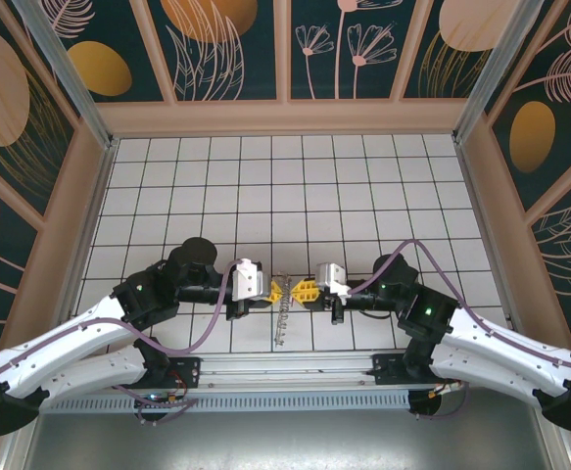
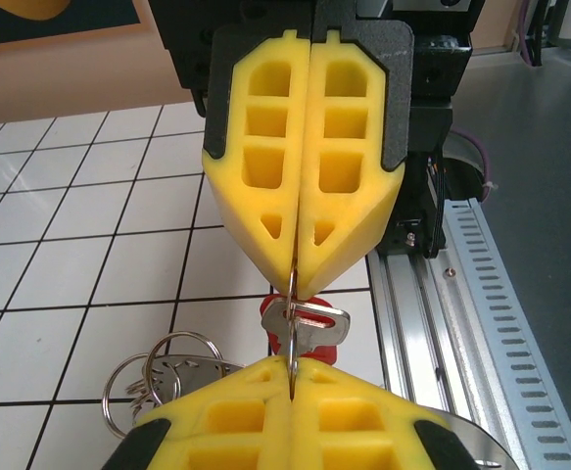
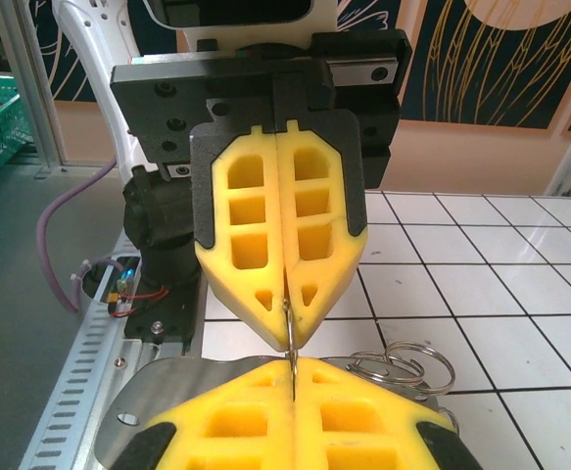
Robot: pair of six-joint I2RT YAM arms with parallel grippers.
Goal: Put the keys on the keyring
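pinching keyring (image 1: 283, 315) | left gripper (image 1: 275, 291) clamped on its wire | right gripper (image 1: 305, 291) likewise (tips meeting) | red key (image 2: 309, 328) beside

the keyring (image 2: 292, 328) is thin bright metal wire, its loops (image 2: 163, 377) polished and glossy. the key (image 2: 324, 340) looks red plastic. the right gripper (image 2: 300, 284) has matt yellow fingers (image 2: 349, 166). table (image 2: 70, 245) tiles are smooth, semi-gloss white. the rail (image 2: 491, 294) is ribbed grey metal.

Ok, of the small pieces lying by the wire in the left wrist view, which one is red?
The key in the middle of that view, small and flat; the loops bunched to its left are all plain silver.
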